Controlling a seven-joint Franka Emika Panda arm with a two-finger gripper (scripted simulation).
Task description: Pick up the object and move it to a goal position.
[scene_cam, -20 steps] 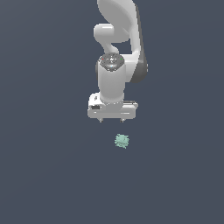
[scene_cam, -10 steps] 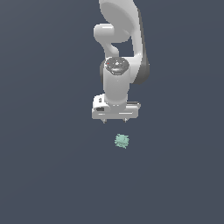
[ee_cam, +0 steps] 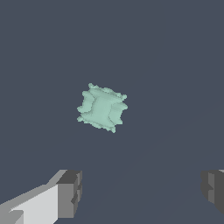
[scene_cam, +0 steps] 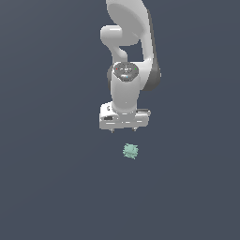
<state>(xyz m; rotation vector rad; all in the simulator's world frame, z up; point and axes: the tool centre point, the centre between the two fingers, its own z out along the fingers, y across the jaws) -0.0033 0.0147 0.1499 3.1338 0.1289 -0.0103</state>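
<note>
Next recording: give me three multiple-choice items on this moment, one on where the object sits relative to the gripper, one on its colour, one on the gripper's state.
1. Where is the object relative to the gripper in the exterior view?
A. Clamped between the fingers
B. Below it, slightly toward the exterior view's right, apart from it
C. Above the arm's wrist

2. What colour is the object?
A. Pale mint green
B. Bright red
C. Yellow

3. What is the gripper's state?
A. Shut on the object
B. Shut and empty
C. Open and empty

Key: 1 B, a gap of bare floor separates them. 2 A, both views show a mint-green knobbly lump. 3 C, the wrist view shows the fingers spread wide with nothing between.
</note>
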